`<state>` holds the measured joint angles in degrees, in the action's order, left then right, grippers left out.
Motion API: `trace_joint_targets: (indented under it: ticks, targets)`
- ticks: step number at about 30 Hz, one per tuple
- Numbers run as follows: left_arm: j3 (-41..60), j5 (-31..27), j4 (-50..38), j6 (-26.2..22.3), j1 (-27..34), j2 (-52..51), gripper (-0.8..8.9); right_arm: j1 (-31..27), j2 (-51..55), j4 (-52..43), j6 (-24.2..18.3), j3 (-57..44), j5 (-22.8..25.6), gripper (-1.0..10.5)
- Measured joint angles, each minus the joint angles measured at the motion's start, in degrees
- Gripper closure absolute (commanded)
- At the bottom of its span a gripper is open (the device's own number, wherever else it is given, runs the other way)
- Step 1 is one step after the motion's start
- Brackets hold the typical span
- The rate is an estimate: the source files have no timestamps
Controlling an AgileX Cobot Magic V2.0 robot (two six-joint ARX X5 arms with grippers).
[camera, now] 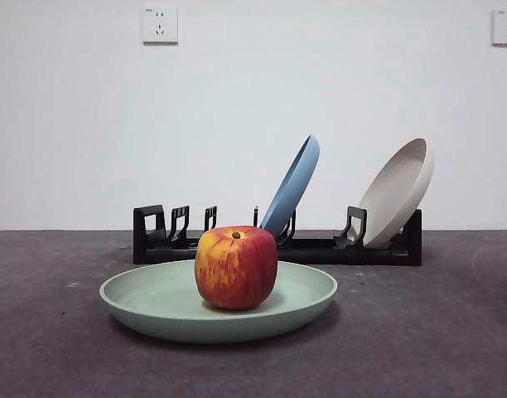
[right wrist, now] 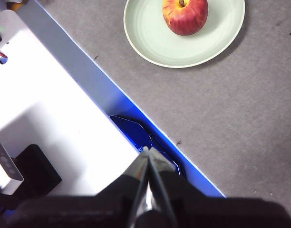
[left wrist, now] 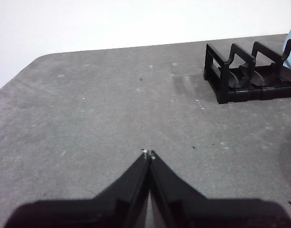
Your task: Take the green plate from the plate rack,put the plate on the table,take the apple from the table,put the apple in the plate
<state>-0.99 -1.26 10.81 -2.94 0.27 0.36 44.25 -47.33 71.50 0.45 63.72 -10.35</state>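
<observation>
In the front view, the apple [camera: 236,267] is seen resting upright inside the green plate [camera: 146,298], which lies flat on the bench [camera: 436,332] in front of the plate rack [camera: 320,249]. A blue plate [camera: 293,184] and a beige plate [camera: 398,191] are left leaning in the rack.

In the left wrist view, the left tool [left wrist: 149,154] is held over bare bench near the rack's end, its jaws pressed together with nothing between them.

In the right wrist view, the right tool [right wrist: 148,151] is likewise closed and empty, held over the bench's near edge, well apart from the plate and apple.

The task is judged complete. The apple is likely firm, smooth and prone to rolling, so its widest sides would be gripped; the plate looks stiff and light, best taken by its rim.
</observation>
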Motion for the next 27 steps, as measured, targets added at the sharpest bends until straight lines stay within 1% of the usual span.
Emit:
trace_joint_targets:
  ticks: [4, 7, 10, 12, 15, 18, 21, 24, 27]
  targets:
    - [0.0, 0.0, 0.0, 0.0, 0.0, 0.0, 8.16, -0.4, 0.3, 0.0, 0.0, 0.0, 0.1, 9.5]
    - [0.0, 0.0, 0.0, 0.0, 0.0, 0.0, 8.16, -3.4, 2.4, -0.3, -0.5, 0.0, -0.1, 9.5]
    - [0.0, 0.0, 0.0, 0.0, 0.0, 0.0, 8.16, -8.4, 5.7, -0.6, -1.6, 0.0, -0.1, 9.5]
    - [0.0, 0.0, 0.0, 0.0, 0.0, 0.0, 8.16, -13.6, 8.1, -0.5, -2.2, 0.0, 0.0, 9.5]
    - [0.0, 0.0, 0.0, 0.0, 0.0, 0.0, 8.16, -21.9, 11.3, -1.5, -4.3, 0.0, 0.1, 9.5]
    - [0.0, 0.0, 0.0, 0.0, 0.0, 0.0, 8.16, -29.0, 15.0, -7.3, -7.3, -0.5, 0.0, 9.5]
    - [0.0, 0.0, 0.0, 0.0, 0.0, 0.0, 8.16, -33.5, 19.6, -16.5, -9.1, -2.7, -0.2, 9.5]
    - [0.0, 0.0, 0.0, 0.0, 0.0, 0.0, 8.16, -36.5, 23.7, -26.2, -9.3, -7.7, -0.2, 9.5]
    - [0.0, 0.0, 0.0, 0.0, 0.0, 0.0, 8.16, -37.8, 26.8, -34.1, -9.2, -15.4, -0.2, 9.5]
